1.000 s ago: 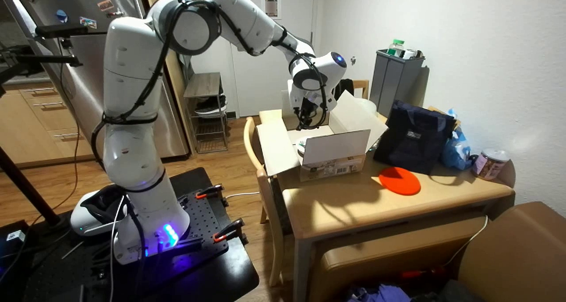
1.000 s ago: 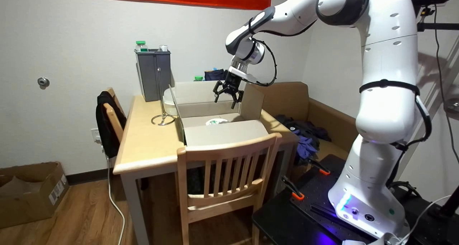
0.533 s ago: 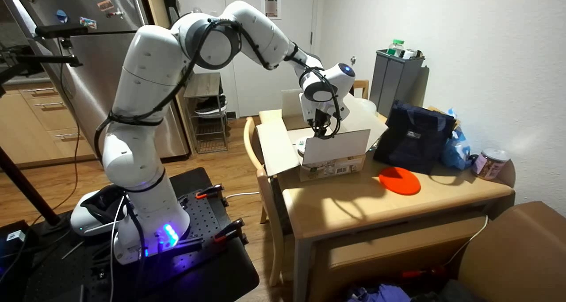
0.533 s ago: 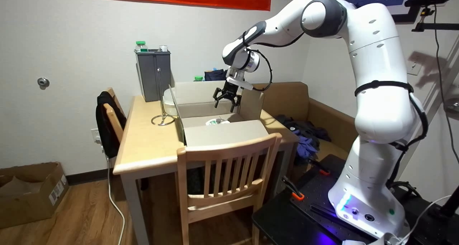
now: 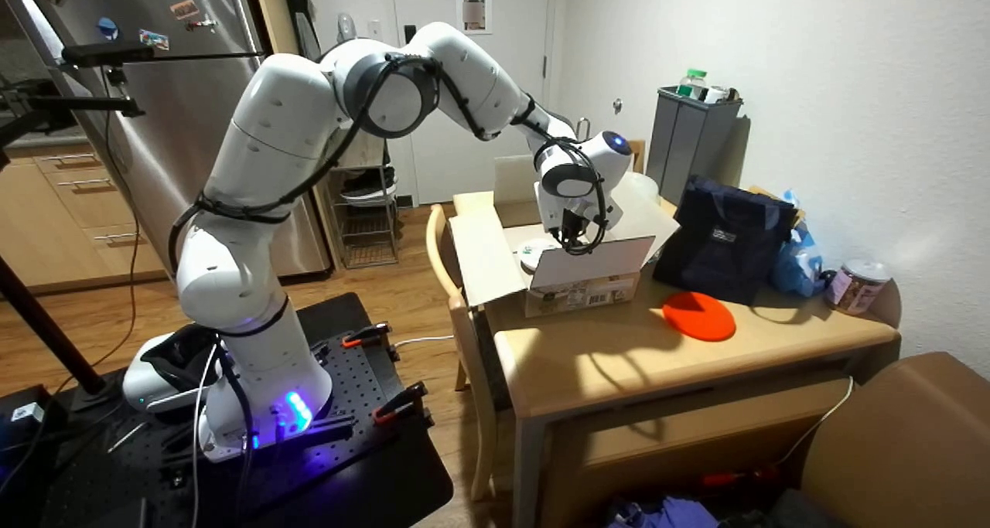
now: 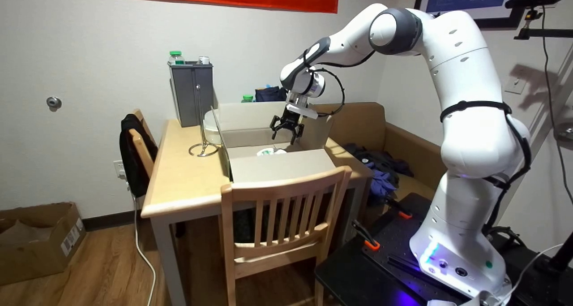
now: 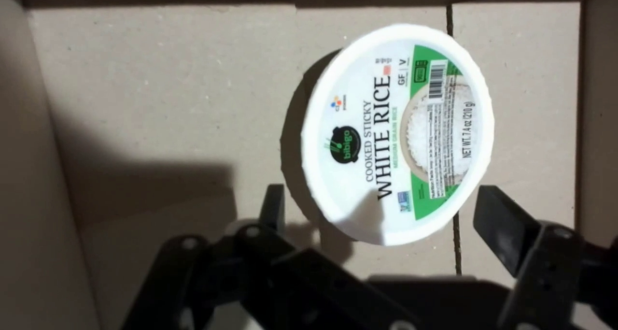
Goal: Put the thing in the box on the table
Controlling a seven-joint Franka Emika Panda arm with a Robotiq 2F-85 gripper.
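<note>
A round white rice bowl [image 7: 396, 127] with a white and green printed lid lies lid up on the floor inside the box [image 7: 159, 88]. The bowl also shows inside the box in both exterior views [image 5: 534, 254] [image 6: 268, 152]. The white box [image 5: 592, 290] stands with its flaps open on the light wooden table [image 5: 557, 369]. My gripper [image 7: 381, 192] is open and empty, its fingers apart at the bowl's near side in the wrist view, touching nothing visible. In an exterior view the gripper [image 6: 284, 138] hangs in the box opening above the bowl, near one flap [image 6: 320, 129].
A wooden chair [image 6: 286, 185] stands against the table beside the box. A dark blue bag [image 5: 715, 242], a red disc [image 5: 698, 317] and a jar [image 5: 857, 287] are on the table. A metal stand [image 6: 203, 150] and a grey bin [image 6: 192, 95] stand behind the box.
The arm has reached forward and lowered my gripper deeper into the box opening. The box flap nearest the gripper has tilted slightly outward. The bowl has not visibly moved.
</note>
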